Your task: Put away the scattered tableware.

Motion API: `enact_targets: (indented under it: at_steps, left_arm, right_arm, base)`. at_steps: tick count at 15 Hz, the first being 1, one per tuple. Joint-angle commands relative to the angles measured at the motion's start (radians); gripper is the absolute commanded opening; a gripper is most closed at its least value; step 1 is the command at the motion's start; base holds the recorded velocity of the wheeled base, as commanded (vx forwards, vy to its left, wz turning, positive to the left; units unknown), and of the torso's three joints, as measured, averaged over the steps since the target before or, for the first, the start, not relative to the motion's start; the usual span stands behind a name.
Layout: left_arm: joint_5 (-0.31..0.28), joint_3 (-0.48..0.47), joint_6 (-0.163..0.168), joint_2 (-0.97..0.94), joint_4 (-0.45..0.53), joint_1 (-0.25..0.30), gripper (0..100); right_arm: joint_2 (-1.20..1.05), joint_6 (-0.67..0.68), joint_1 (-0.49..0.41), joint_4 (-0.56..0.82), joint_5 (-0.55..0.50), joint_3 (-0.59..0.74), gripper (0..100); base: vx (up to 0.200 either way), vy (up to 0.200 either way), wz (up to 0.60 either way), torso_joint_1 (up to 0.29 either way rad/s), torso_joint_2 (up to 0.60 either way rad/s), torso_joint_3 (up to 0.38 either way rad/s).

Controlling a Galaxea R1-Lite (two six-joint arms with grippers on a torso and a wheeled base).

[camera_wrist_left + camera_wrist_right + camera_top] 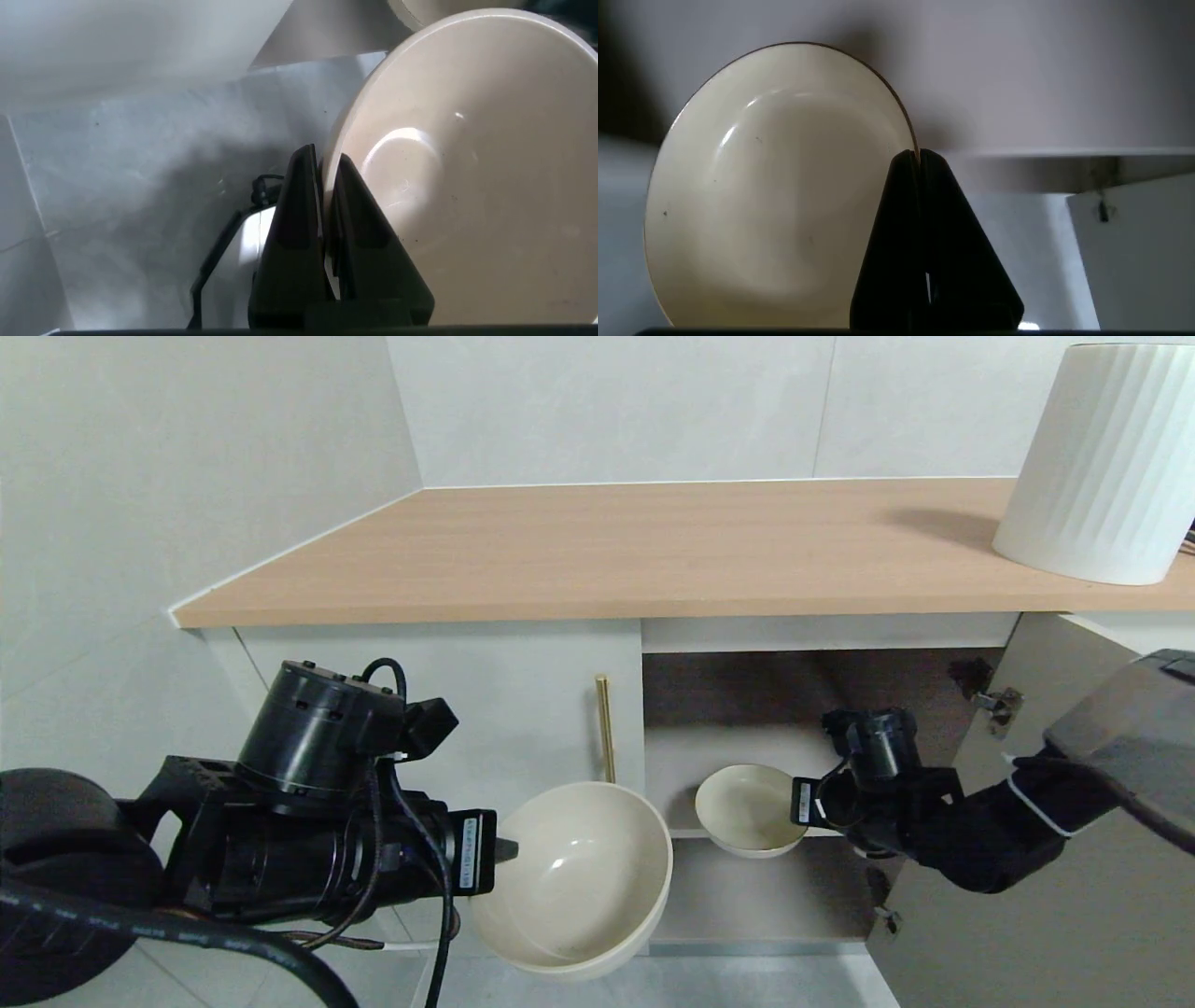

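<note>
The smaller cream, glossy round bowl (750,807) sits tilted in the mouth of the open white cabinet (822,633), at its shelf's front edge, with the right gripper (801,803) pinching its rim. I cannot tell whether it rests on the shelf. The larger cream bowl (579,877) hangs outside the cabinet, before its shut door, with the left gripper (504,849) pinching its rim. Either thin rim hold could slip as a bowl tilts, or the small bowl could knock the shelf edge. There are two bowls, two grippers and one cabinet, under the wooden desk (653,541).

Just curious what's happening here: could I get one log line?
left gripper: shut on large round cream bowl | right gripper: shut on small round cream bowl at open white cabinet shelf
</note>
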Motion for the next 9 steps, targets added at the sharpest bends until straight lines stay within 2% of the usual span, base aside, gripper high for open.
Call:
enact_targets:
  at_steps: [1,9]
  left_arm:
    - [0.000,0.000,-0.001,0.002,0.001,-0.004,0]
    - [0.002,0.005,-0.001,-0.004,0.000,-0.018,0]
  right_arm:
    - [0.146,0.007,-0.032,-0.074,-0.050,-0.017,0]
    - [0.282,0.040,-0.112,-0.106,-0.111,-0.176,0]
  base:
    - [0.000,0.000,0.00,0.000,0.00,0.000]
    - [0.000,0.000,0.00,0.000,0.00,0.000]
